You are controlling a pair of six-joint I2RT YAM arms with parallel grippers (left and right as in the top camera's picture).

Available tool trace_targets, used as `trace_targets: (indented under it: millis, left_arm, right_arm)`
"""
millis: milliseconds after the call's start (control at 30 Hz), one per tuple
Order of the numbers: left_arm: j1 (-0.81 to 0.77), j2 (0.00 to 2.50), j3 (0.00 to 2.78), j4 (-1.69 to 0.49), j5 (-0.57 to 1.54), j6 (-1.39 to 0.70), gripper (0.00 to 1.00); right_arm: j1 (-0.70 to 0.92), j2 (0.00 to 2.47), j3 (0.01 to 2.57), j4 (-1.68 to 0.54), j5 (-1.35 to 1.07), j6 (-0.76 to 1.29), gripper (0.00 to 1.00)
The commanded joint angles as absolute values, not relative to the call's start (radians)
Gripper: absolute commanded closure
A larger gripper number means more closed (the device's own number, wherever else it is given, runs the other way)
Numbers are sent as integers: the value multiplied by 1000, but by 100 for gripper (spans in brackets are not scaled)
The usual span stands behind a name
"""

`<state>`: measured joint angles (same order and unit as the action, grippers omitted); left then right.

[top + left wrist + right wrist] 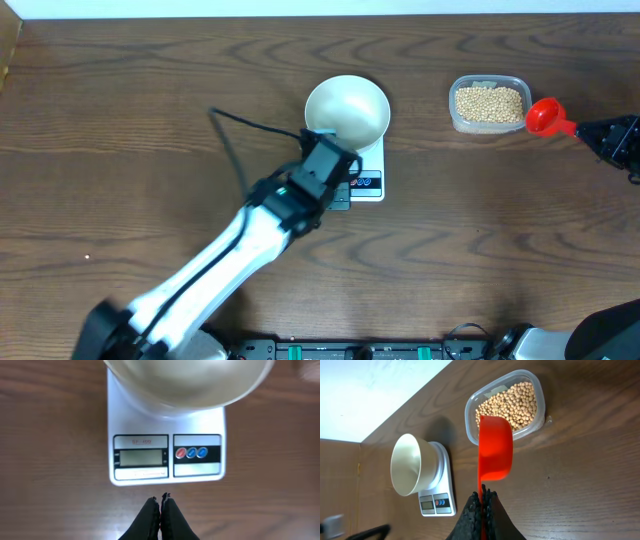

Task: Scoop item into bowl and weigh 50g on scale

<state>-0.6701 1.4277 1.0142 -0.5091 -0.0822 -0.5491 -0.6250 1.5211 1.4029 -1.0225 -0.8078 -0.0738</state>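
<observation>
A white bowl (346, 110) is seen standing on the far part of the scale (370, 182), near the middle of the table (150, 100). The scale's grey display (140, 457) and round coloured buttons (191, 452) are left uncovered along its near edge; the display is too faint for any reading to be made out. The left claw (162, 499) is held shut with nothing between its fingers, just on the near side of the scale, above the table. At the far right, the beans (489, 102) are held in a clear plastic tub (452, 108), well apart from the bowl. The right claw (483, 494) is clamped on the handle of a red scoop (495, 447), whose cup is seen at the tub's right rim from overhead; whether the rim is touched cannot be told.
</observation>
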Motion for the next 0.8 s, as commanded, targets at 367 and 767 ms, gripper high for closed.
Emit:
trace_targets:
  millis: [367,767]
  left_arm:
    - [-261,1254,1019,-432,-101,-429,93]
    - [157,1299,1019,-122,-118,-448,92]
  right_arm:
    - [-617,1525,1396,-878,-842,-49,99]
    - [-496,1524,1397,-485,-838,196,99]
